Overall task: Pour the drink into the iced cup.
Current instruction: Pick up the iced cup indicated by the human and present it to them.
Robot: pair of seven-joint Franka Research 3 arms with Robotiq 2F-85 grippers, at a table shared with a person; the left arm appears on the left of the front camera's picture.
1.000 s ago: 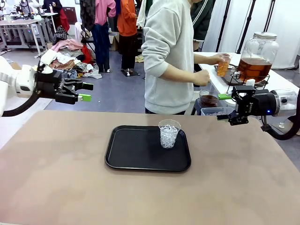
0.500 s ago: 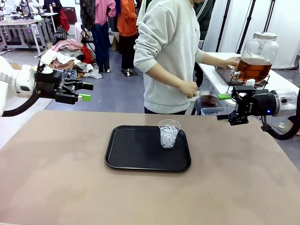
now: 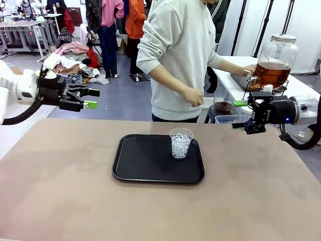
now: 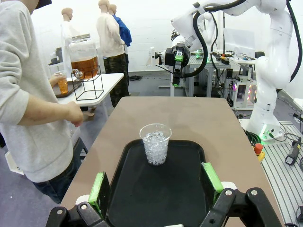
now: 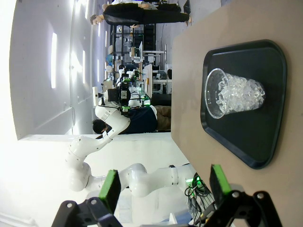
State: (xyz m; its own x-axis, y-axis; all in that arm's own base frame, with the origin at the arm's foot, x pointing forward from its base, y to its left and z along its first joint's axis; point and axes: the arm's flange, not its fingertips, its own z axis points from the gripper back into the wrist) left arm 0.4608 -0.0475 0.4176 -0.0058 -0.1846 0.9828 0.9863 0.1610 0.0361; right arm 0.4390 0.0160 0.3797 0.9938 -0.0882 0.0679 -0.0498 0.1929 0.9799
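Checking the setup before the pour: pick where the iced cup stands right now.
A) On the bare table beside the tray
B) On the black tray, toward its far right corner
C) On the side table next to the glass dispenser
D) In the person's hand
B: the cup of ice stands upright on the black tray, toward its far right corner as the front view shows it.

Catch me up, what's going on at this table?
A person at the far side has turned to the side table, one hand at the glass dispenser of amber drink, where a small filled cup sits near the tap. The iced cup stands on the black tray, no drink in it yet. The left end effector and right end effector hover open at either side, holding nothing.
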